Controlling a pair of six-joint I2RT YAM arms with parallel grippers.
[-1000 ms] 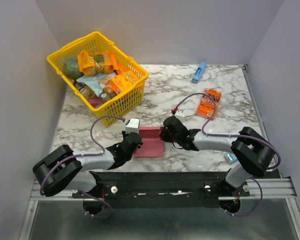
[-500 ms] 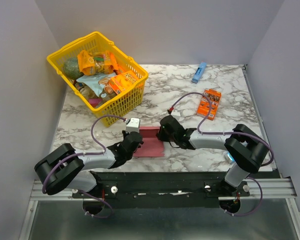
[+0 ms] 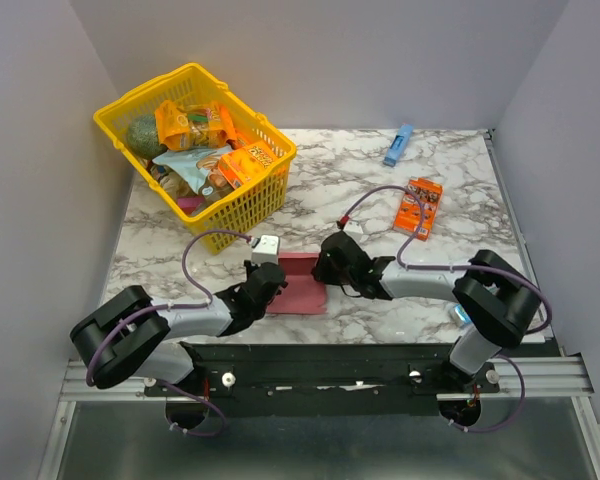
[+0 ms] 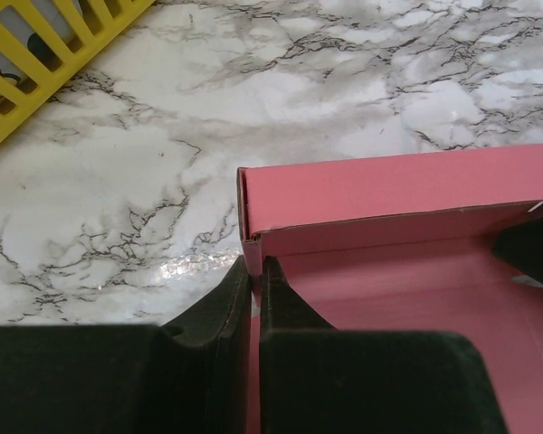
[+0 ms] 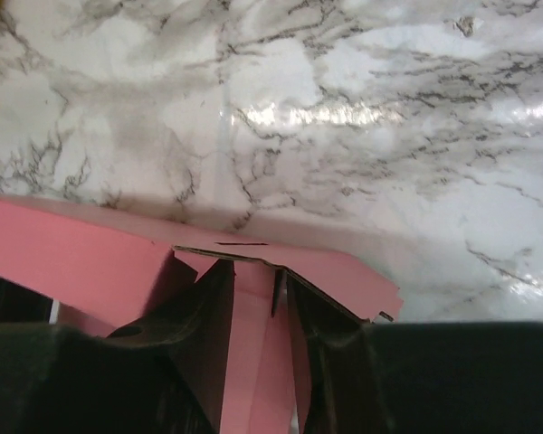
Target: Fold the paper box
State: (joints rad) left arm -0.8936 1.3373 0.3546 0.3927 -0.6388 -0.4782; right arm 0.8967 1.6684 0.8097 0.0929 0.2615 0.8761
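While the left gripper point(image 4: 256, 269) pinches the paper box point(image 4: 389, 194) by its side wall, the right gripper point(image 5: 258, 303) sits a little open around one of its flaps.

Grey-veined white marble desk point(image 3: 330, 190), glossy under overhead light; plain grey walls point(image 3: 380, 60) at nine, twelve, three o'clock.

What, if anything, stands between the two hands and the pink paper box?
Nothing visible does. The left hand is shut on the left wall of the paper box, and the right hand, open, straddles a flap on its right side.
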